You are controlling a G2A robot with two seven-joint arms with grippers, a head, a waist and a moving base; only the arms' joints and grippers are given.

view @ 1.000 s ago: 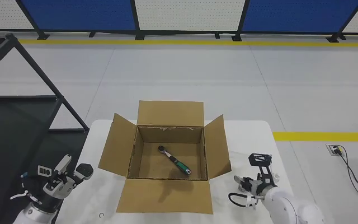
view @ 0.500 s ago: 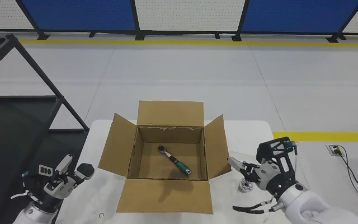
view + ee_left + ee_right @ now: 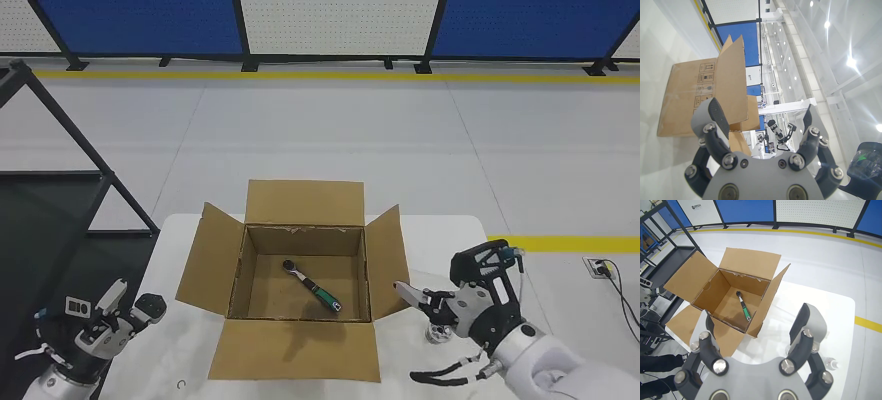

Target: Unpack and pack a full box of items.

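Note:
An open cardboard box (image 3: 300, 205) stands mid-table with all its flaps spread. On its floor lies a ratchet wrench (image 3: 312, 286) with a green handle, also seen from the right wrist (image 3: 743, 308). My right gripper (image 3: 410, 335) hangs open and empty beside the box's right flap, above the table; its wrist view looks down into the box (image 3: 751, 262) past the gripper (image 3: 755, 309). My left gripper (image 3: 135, 298) is held up at the table's left edge, open and empty (image 3: 762, 106), facing the box's outer side (image 3: 687, 91).
A small clear bottle (image 3: 437, 331) stands on the white table (image 3: 440, 240) to the right of the box, under my right arm, and appears in the right wrist view (image 3: 831, 362). A black metal rack (image 3: 60, 230) flanks the table's left side.
My right arm has risen from the table's front right and swung toward the box, leaving the small bottle standing there. The left arm has stayed at the left edge.

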